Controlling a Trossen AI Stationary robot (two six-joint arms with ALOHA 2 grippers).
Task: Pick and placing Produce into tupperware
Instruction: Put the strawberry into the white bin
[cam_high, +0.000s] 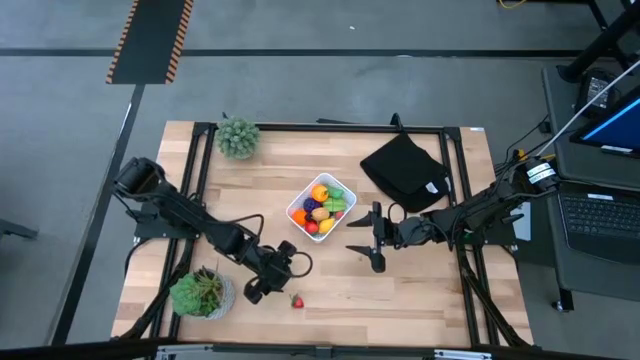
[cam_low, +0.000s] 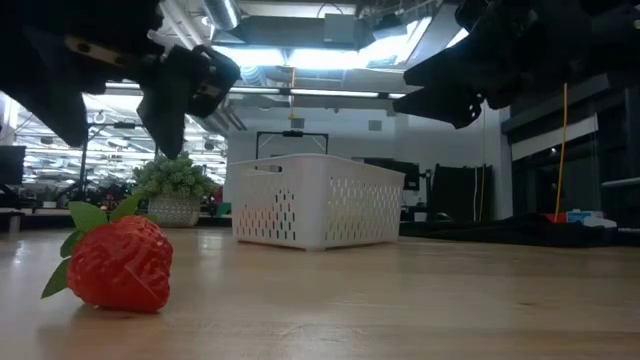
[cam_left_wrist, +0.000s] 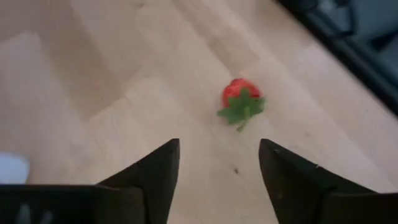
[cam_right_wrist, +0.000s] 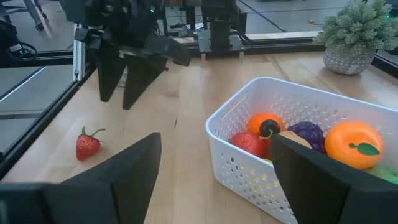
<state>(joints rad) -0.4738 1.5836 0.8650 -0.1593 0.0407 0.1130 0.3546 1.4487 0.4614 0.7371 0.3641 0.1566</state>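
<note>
The strawberry (cam_high: 297, 301) lies alone on the bare wooden bench (cam_high: 420, 290), just ahead of and below the left tool (cam_high: 256, 291), whose two dark fingers stand apart with nothing between them. To do this pick well, I judge the left tool should come down squarely over the berry with the fingers either side of its red body, not its leaves, and close only once low enough that the berry cannot roll out. It is a small, bright red toy with a dimpled surface and a green leafy cap, resting on its side. The tupperware (cam_high: 297, 206), a white perforated square container, sits well beyond the left tool and holds orange, yellow, purple, green and red produce (cam_high: 322, 207). The right tool (cam_high: 375, 240) hangs beside the container, wide open and empty.
</note>
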